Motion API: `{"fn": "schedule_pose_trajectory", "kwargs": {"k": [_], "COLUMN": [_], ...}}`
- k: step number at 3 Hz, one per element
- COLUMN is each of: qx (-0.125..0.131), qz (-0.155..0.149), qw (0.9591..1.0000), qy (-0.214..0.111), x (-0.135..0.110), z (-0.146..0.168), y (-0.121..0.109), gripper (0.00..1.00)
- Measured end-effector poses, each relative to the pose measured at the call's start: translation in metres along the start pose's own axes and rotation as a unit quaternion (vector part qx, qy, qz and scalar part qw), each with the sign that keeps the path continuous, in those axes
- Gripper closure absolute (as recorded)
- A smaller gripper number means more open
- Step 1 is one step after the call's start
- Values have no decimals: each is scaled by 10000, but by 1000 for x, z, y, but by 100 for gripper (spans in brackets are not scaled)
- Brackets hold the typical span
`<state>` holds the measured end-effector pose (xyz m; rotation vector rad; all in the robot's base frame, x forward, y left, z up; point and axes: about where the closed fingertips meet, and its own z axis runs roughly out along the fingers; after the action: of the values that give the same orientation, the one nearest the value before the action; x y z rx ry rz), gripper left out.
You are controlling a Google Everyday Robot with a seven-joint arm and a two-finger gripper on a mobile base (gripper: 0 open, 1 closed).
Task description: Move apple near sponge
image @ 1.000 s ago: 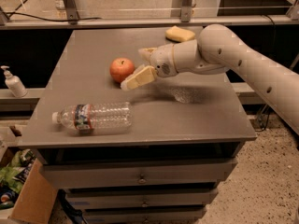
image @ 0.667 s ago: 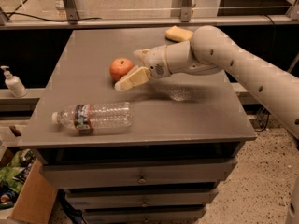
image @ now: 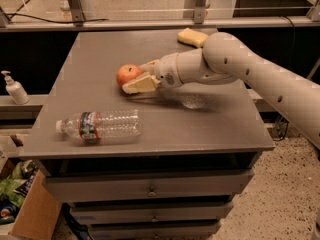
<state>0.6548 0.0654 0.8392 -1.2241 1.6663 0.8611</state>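
Note:
The red-orange apple (image: 127,74) sits on the grey table top (image: 100,49), left of the middle. My gripper (image: 142,75) reaches in from the right. Its cream pads (image: 138,85) stand apart, one in front of the apple and one behind it, so the fingers are open around the apple's right side. The pale yellow sponge (image: 192,37) lies at the far back of the table, right of the middle, behind my white arm (image: 240,64).
A clear plastic water bottle (image: 100,126) lies on its side near the front left of the table. A soap dispenser (image: 15,89) stands on a shelf to the left. Drawers (image: 150,189) lie below the table. A cardboard box (image: 30,219) sits on the floor at the lower left.
My gripper has moved left toward the apple, and its pads now flank the apple more closely. The apple, sponge and bottle have not moved.

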Motion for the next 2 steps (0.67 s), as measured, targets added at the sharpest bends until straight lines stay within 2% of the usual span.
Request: {"fn": "schedule_pose_trajectory", "kwargs": {"k": [1,2], "qx": [182,588], "qz": [53,100], "qw": [9998,9980], "qy": [-24,-216], "x": [5,3], "z": [-15,-52], "y": [-2,-12], "gripper": [64,87]}}
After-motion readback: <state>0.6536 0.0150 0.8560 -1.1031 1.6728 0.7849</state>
